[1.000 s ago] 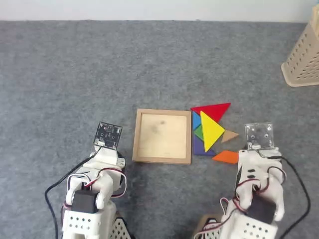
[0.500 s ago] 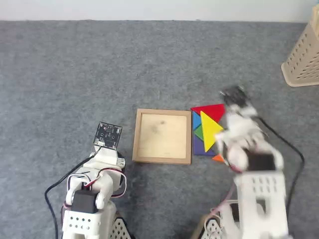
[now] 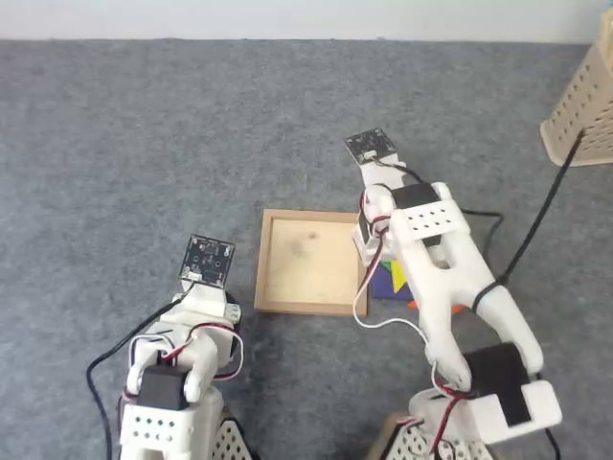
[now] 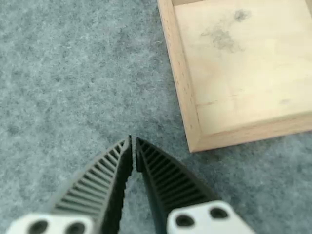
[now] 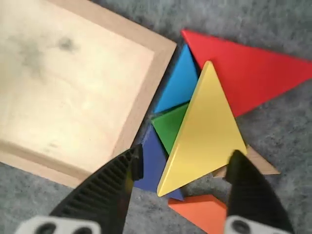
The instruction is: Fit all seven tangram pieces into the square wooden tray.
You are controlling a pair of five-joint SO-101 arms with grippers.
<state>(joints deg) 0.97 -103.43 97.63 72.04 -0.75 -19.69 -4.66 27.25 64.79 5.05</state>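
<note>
Straddling yellow triangle [image 5: 204, 131], right gripper [image 5: 185, 156] hung spread wide, likely because triangle topped pile beside bare tray [image 5: 148, 97]; left gripper [image 4: 132, 142] rested pinched together, parked clear.

Square wooden tray [image 5: 63, 92]: pale bare wood, matt, faintly smudged grey on its floor. Yellow triangle [image 5: 202, 131] and red triangle [image 5: 243, 73]: smooth coloured faces with a soft sheen. Table cover [image 4: 73, 73]: grey fibrous cloth, rough; left gripper [image 4: 132, 146]: black ribbed plastic.
</note>
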